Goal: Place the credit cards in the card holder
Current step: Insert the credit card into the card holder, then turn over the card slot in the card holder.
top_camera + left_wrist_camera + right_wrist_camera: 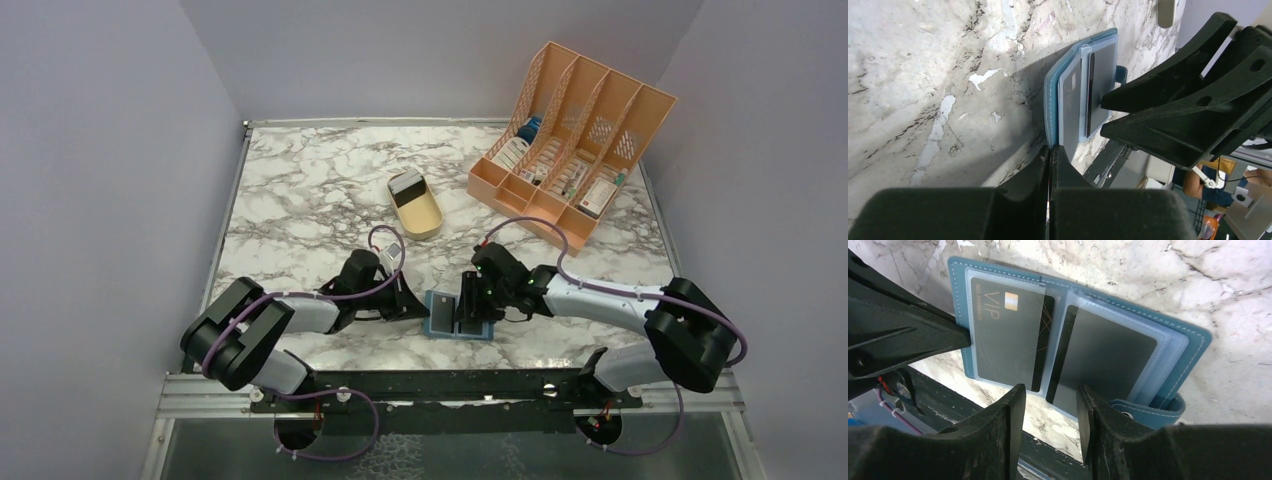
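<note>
Left hand [1050, 150] at card holder [1054, 100] edge

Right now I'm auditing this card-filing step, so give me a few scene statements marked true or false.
1. The card holder lies open on the table. True.
2. The left tool is wide open. False: it is shut, at the holder's edge.
3. A dark VIP card sits in a clear pocket. True.
4. The tan tray is empty. False: a pale card rests at its far end.
5. The orange rack stands far left. False: far right.
</note>
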Controlling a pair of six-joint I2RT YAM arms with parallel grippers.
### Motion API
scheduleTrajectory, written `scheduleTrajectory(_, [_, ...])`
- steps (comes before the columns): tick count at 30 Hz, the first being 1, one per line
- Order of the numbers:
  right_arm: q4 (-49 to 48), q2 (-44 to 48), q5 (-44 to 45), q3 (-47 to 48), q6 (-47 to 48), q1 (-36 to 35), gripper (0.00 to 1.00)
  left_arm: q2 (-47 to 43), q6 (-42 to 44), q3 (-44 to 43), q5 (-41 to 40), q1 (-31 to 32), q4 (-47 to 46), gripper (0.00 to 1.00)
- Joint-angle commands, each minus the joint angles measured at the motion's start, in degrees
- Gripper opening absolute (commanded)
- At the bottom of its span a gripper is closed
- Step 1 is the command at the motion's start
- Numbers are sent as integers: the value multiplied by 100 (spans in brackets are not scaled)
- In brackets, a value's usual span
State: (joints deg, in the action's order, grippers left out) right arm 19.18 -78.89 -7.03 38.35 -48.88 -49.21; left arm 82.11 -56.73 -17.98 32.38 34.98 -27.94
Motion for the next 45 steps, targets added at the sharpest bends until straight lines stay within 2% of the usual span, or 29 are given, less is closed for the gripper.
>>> scheduleTrajectory(1, [-166,-135,51,4,-60,-140,42,-129,-58,31,-5,21,-238,0])
scheduleTrajectory(7, [715,-324,1011,401,-98,-295,42,-436,-225,268,-253,17,-238,0])
scheduleTrajectory(13, [1322,-47,1795,619,-138,-297,42,-430,-241,397,-319,17,-221,0])
scheduleTrajectory(34, [166,3,1204,46,-234,-296,44,-426,-186,449,-390,17,-185,0])
scheduleTrajectory(45, [655,77,1498,345,-119,-295,43,-448,-222,466,-405,17,-174,0])
